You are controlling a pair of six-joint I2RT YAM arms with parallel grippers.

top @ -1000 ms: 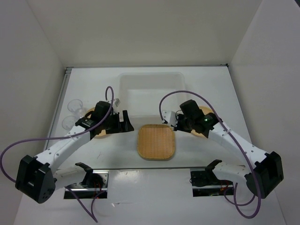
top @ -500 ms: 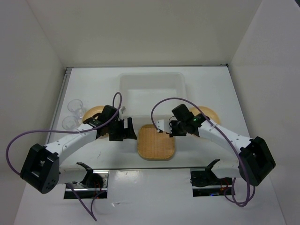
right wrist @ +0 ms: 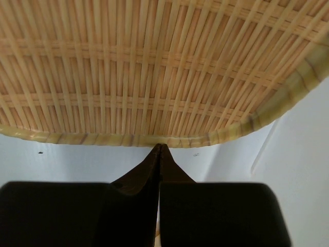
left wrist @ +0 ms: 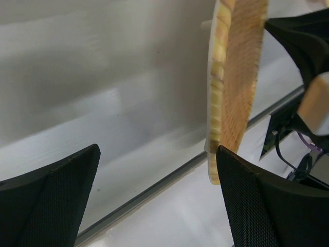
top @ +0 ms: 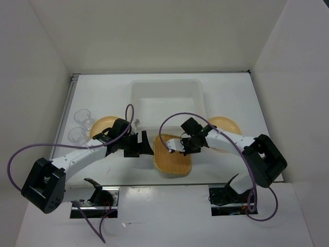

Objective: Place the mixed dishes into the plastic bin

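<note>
The woven wicker tray (top: 172, 160) lies in the middle of the table, tipped up at one side. In the left wrist view it stands almost edge-on (left wrist: 237, 77). My left gripper (top: 145, 145) is open at its left edge; the rim sits just inside the right finger (left wrist: 272, 206). My right gripper (top: 176, 146) is shut, its tips (right wrist: 159, 146) against the tray's rim (right wrist: 154, 77). One tan plate (top: 102, 125) lies behind the left arm, another (top: 224, 125) behind the right arm. Two clear cups (top: 83, 116) (top: 76, 135) stand at the far left. The plastic bin (top: 165, 87) is behind the tray.
White walls enclose the table on the left, back and right. A grey seam (left wrist: 139, 193) runs across the table near the front edge. Purple cables loop off both arms.
Both arms have moved slightly inward and toward the front, near the wicker tray. The tray, flat before, is now tipped up and shifted slightly.
</note>
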